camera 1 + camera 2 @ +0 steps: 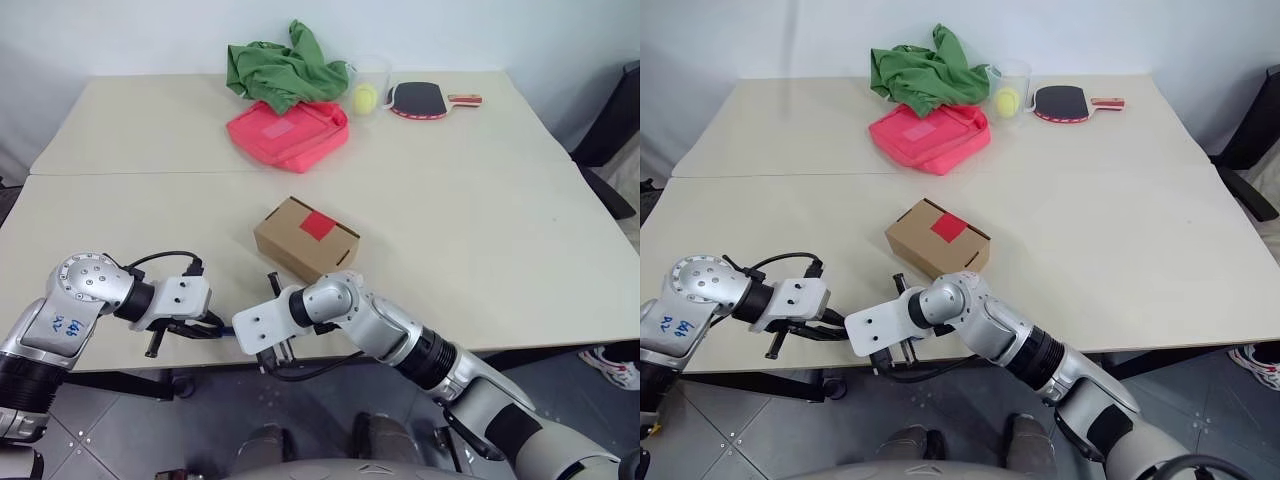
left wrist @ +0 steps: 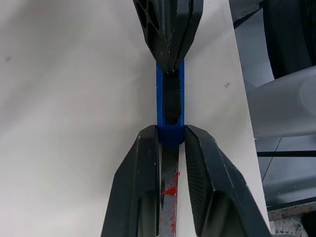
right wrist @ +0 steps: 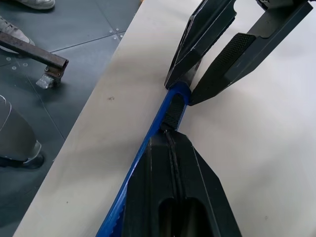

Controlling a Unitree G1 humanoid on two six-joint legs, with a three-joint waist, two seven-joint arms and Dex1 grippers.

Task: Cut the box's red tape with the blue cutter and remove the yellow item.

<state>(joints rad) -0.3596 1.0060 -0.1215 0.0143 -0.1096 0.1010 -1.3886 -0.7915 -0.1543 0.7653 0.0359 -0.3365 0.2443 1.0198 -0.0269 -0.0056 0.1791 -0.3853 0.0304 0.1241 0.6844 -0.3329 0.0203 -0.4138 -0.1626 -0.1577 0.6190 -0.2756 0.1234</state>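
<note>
Two beige tables [image 1: 470,230] butt together under a pale wall, with grey floor tile visible past the near edge.

Box [image 1: 305,238]: brown cardboard, near the table's centre, flaps down, turned at an angle. Red tape [image 1: 316,225] sits as a square patch on its top face, intact.

Cutter [image 2: 170,106]: blue, lying along the near table edge at about 7 o'clock from the box, well apart from it. Its metal blade is extended and carries red smears.

Left gripper [image 2: 170,140]: at the near edge, 8 o'clock from the box. Its two black fingers [image 2: 140,168] are clamped on the cutter's blade end, where the blue body meets the blade.

Right gripper [image 3: 170,136]: just beside the left one, at 7 o'clock from the box, pointing toward the left gripper. Its fingers are pressed together over the cutter's body at the ridged black slider [image 3: 173,112]. The two grippers face each other tip to tip along the cutter.

Far side of the table, 12 o'clock from the box: pink pouch [image 1: 289,131] with a green cloth [image 1: 285,66] bunched on its far edge. At 1 o'clock stands a clear cup [image 1: 371,85] holding a yellow-green ball [image 1: 365,97], and just beyond it lies a red-and-black paddle [image 1: 425,100].
</note>
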